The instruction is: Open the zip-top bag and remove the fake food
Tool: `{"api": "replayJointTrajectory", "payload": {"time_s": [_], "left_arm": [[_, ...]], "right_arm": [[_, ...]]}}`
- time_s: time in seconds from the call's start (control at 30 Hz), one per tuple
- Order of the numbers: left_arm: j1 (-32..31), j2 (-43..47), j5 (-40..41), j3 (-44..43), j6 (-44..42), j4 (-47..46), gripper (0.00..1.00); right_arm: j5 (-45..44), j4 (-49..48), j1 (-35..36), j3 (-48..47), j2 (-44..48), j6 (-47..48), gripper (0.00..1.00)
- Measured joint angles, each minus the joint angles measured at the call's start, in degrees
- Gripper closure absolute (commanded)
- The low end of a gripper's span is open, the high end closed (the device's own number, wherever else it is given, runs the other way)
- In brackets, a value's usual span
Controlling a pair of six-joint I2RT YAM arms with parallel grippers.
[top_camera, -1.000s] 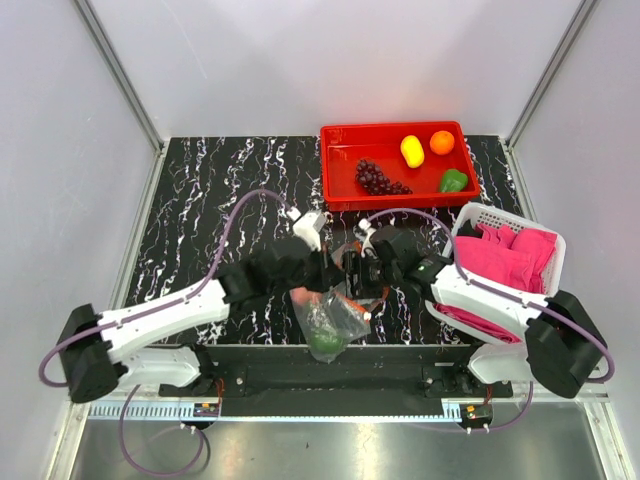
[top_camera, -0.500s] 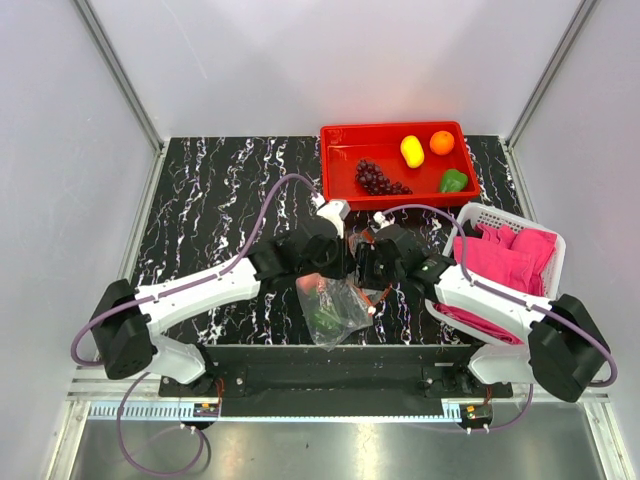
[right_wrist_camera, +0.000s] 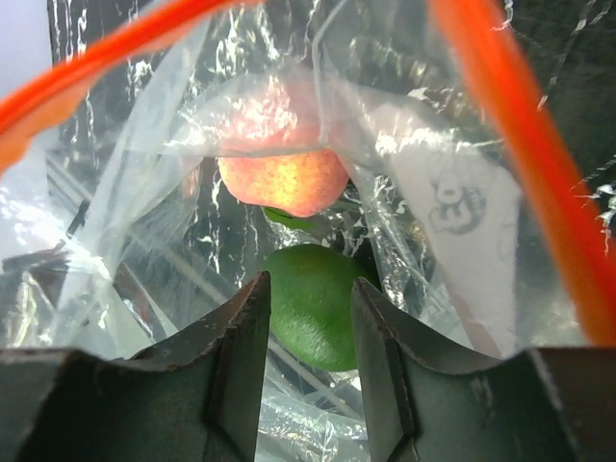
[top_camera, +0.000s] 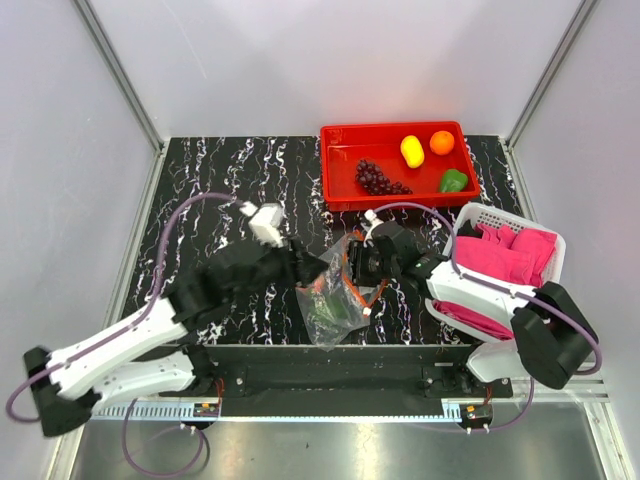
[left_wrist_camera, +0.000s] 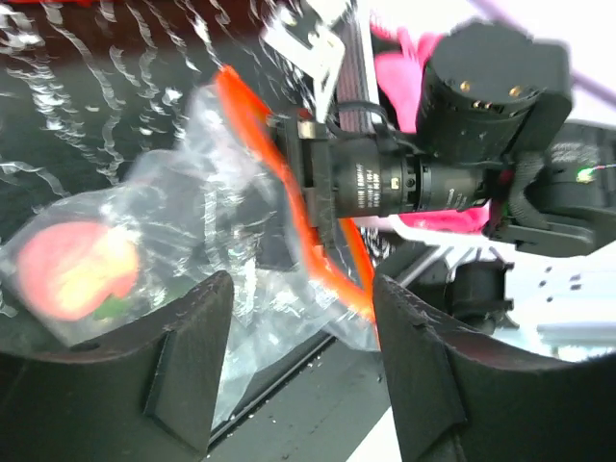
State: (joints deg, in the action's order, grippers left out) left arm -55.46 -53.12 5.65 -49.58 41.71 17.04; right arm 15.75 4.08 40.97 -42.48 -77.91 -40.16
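Note:
The zip-top bag [top_camera: 338, 305] lies crumpled near the table's front edge, its orange-red strip [left_wrist_camera: 252, 125] bowed into an open mouth. Inside it are a red-yellow fruit [right_wrist_camera: 281, 173] and a green fruit [right_wrist_camera: 310, 308]. My right gripper [top_camera: 352, 266] is inside the mouth, open. In its wrist view the right gripper [right_wrist_camera: 308, 284] frames the green fruit, which lies past the tips; I cannot tell whether they touch. My left gripper [top_camera: 305, 270] is open just left of the bag, holding nothing. In its wrist view the left gripper [left_wrist_camera: 300, 284] faces the strip.
A red tray [top_camera: 335, 195] at the back right holds an orange ball [top_camera: 442, 142], a yellow fruit [top_camera: 411, 150], a grape bunch [top_camera: 376, 178] and a green pepper [top_camera: 452, 181]. A white basket [top_camera: 470, 214] of pink cloths stands behind and partly under my right arm.
My left gripper was shut on the bag's edge; it has opened, let go and drawn back to the left. The bag has sagged onto the table. The right gripper stays at the mouth.

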Motion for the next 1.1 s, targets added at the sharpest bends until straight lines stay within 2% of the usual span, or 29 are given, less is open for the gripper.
{"api": "replayJointTrajectory", "payload": {"time_s": [0.1,0.17,0.2,0.27,0.4,0.5,0.63,0.73,0.87,1.1], "left_arm": [[2.4,6.4,2.3,5.4,2.6,0.8,0.53],[4.1,7.7,4.0,9.2,4.7,1.3,0.62],[5.1,7.6,4.9,11.5,5.9,1.7,0.77],[7.0,6.5,5.5,14.8,7.9,3.0,0.87],[9.9,3.1,5.4,18.7,10.5,5.4,0.91],[9.9,3.7,3.1,21.6,12.4,3.3,0.96],[9.9,4.4,-4.0,25.6,14.7,0.7,0.95],[9.7,6.1,-9.6,28.7,16.0,-1.8,0.87],[9.6,6.3,-14.5,31.5,17.6,-5.9,0.83],[7.1,-4.5,-20.4,36.1,22.1,-20.3,0.83]], "right_arm": [[1.6,-1.8,0.0,0.5,-1.1,0.0,0.49],[2.9,-3.0,0.0,0.5,-2.1,0.1,0.48],[3.7,-3.6,0.0,0.5,-2.7,0.2,0.47],[5.4,-4.7,0.0,0.5,-3.7,0.2,0.45],[8.9,-5.8,0.0,0.6,-5.2,0.9,0.41],[11.0,-6.0,0.0,0.9,-5.3,1.9,0.4],[13.0,-5.5,0.0,1.0,-5.5,3.6,0.36],[14.2,-5.4,0.0,1.0,-5.6,4.6,0.34],[15.3,-5.3,0.0,1.2,-6.0,5.5,0.3],[16.3,-4.9,0.0,2.7,-6.5,6.4,0.28]]}}
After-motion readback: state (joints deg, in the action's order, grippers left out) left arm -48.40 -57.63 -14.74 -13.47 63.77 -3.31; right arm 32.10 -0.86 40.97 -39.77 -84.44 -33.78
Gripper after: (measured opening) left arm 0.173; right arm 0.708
